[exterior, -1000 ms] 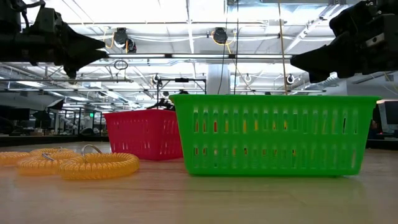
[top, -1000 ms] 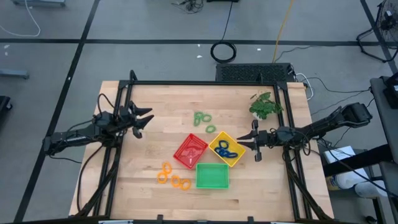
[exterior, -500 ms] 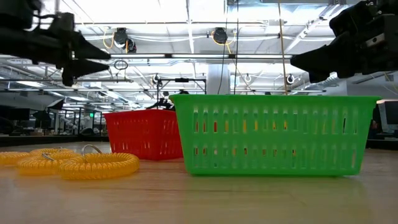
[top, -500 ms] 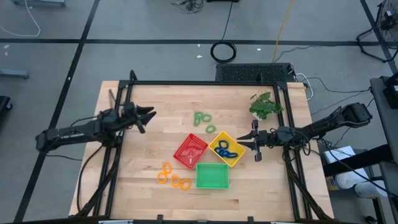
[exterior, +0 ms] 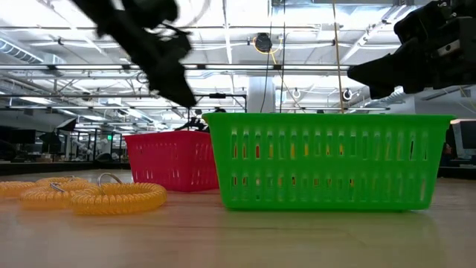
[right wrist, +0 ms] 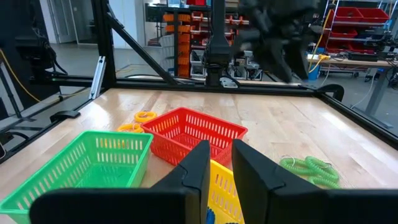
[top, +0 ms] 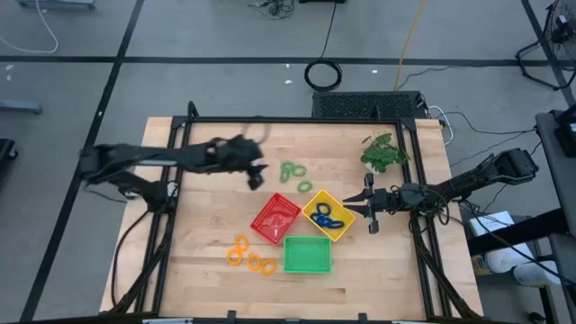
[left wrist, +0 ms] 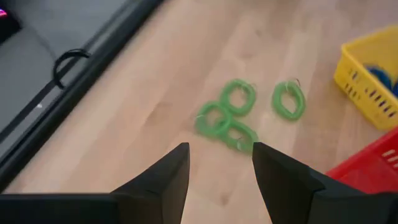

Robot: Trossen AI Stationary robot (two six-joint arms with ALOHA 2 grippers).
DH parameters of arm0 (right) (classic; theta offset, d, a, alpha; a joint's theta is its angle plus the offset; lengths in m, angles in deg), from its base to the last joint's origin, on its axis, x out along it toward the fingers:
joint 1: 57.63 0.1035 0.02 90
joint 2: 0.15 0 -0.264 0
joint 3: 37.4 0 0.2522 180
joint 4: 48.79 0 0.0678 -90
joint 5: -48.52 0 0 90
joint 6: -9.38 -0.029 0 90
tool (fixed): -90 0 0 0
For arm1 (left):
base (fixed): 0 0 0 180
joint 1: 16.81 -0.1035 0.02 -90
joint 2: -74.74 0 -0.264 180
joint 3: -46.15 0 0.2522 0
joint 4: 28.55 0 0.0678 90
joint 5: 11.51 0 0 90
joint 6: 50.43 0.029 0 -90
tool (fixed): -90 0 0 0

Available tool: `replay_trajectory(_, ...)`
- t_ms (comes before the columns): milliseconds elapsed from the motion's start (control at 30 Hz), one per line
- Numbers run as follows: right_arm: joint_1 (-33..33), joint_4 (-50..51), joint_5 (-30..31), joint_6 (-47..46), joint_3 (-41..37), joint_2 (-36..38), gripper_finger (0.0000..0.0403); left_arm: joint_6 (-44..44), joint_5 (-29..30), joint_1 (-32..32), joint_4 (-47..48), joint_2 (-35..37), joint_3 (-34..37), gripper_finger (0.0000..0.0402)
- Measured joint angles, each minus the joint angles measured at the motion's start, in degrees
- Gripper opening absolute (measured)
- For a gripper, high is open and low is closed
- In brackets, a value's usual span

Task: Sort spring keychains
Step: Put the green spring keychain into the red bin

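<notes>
Swinging right from the table's left edge, the left gripper [top: 256, 176] now hangs with fingers apart and empty just left of the green spring keychains [top: 293, 172], so a green pick looks next. Those coiled plastic loops lie far of the slatted red tray [top: 275, 219]. Blue ones fill the yellow tray [top: 341, 229]; orange ones [top: 249, 256] lie near-left. The right gripper [top: 369, 209], fingers narrowly apart, waits right of it.

Wooden table [top: 207, 234], three trays [top: 307, 255], keychains (green, orange) [top: 292, 170], plant [top: 384, 152]
</notes>
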Motion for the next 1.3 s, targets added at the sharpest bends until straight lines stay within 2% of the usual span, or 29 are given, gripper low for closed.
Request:
replay_trajectory(133,-0.02,0.01,0.0,0.0,0.0,0.0,0.0057,9.62,-3.25,0.89,0.42,-11.58,-8.58,0.0184)
replay_trajectory(233,0.0,-0.01,-0.02,0.0,0.0,0.0,0.0057,14.52,-2.86,1.07,0.35,-18.06,-12.71,0.0184)
replay_trajectory(500,0.0,0.01,0.0,0.0,0.0,0.0,0.0057,15.55,-1.26,-1.27,0.17,-29.59,-18.33,0.0184)
replay_trajectory(633,0.0,0.01,0.0,0.0,0.0,0.0,0.0057,15.57,-0.93,-2.35,0.0,-32.12,-18.49,0.0184)
replay_trajectory(867,0.0,-0.01,0.0,0.0,0.0,0.0,0.0057,15.55,-4.27,-3.39,1.13,-34.52,-18.65,0.0184)
replay_trajectory(1200,0.0,-0.15,-0.02,0.0,0.0,0.0,0.0057,14.59,-4.41,-4.38,1.13,-35.29,-18.62,0.0183)
replay_trajectory(1300,0.0,0.0,-0.02,0.0,0.0,-0.02,0.0057,14.48,-4.49,-4.36,1.11,-35.29,-18.6,0.0168)
